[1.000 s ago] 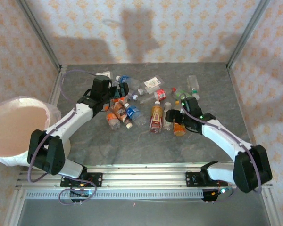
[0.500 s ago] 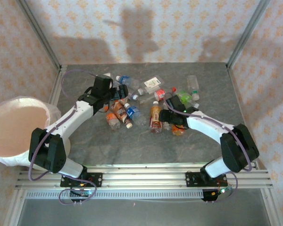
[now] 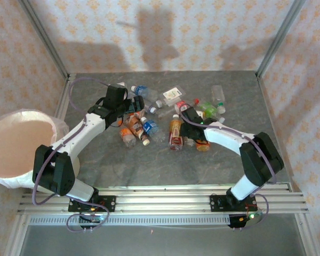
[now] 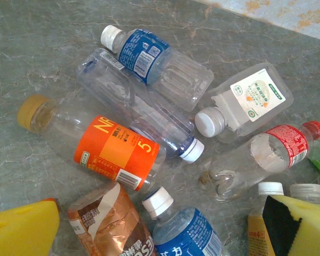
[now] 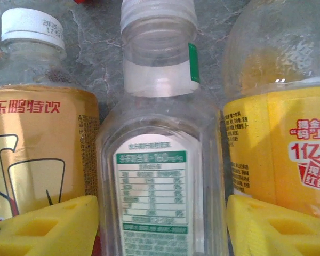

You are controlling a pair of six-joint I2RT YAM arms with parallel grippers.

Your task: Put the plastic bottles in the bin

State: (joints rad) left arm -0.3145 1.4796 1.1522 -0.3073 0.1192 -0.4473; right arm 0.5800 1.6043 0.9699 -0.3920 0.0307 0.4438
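Right fingers [image 5: 42,226] part open around clear bottle [image 5: 160,160], yellow pads not yet gripping its sides, cap pointing away from the wrist. It lies on the surface [image 3: 149,160] between gold bottle [image 5: 37,133] and yellow bottle [image 5: 277,122]. Can't tell if it touches them or just sits beside them. Its base is cut off by the lower frame edge, and both neighbours are cut off at the sides. Label print is too small to read.

Left fingers [image 4: 21,229] wide apart, holding nothing, over the left part of the pile. Its wrist view has orange bottle [image 4: 114,152] with a yellow cap, blue bottle [image 4: 144,50] and red bottle [image 4: 288,144], all lying flat. The pad at frame right covers part of two white-capped bottles [image 4: 270,188]. Crushed brown bottle [image 4: 109,226] and second blue bottle [image 4: 189,237] run off the bottom edge.

Top view: bottles [image 3: 149,128] lie in a loose pile mid-surface, overlapping and too small to count. Bin [image 3: 21,146] sits at the near left beside the left arm, well apart from the pile, partly cut off by the frame's left edge.
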